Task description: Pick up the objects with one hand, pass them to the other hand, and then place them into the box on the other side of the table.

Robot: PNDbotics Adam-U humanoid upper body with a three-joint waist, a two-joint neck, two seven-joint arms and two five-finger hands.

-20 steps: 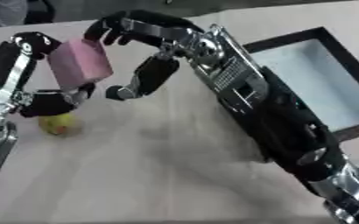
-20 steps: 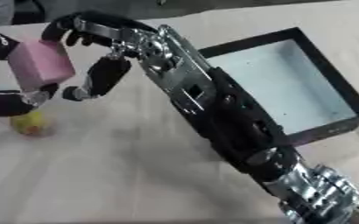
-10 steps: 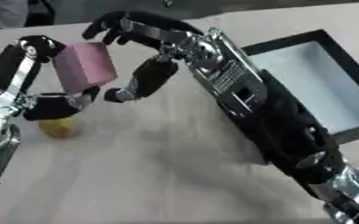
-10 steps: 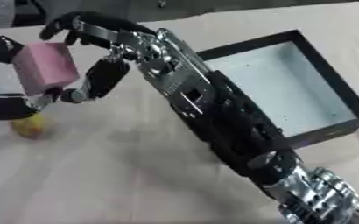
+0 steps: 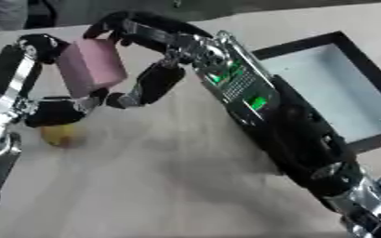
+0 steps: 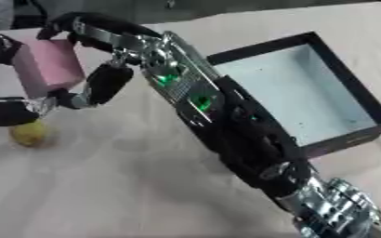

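Pink block (image 5: 92,67) is held above the counter (image 5: 169,186) w/ left robot hand (image 5: 43,104) pinching it, right robot hand (image 5: 149,81) curled round its other side, prob mid-handover. Box (image 6: 307,100) sits right. Yellow item (image 5: 60,135) lies on counter below.
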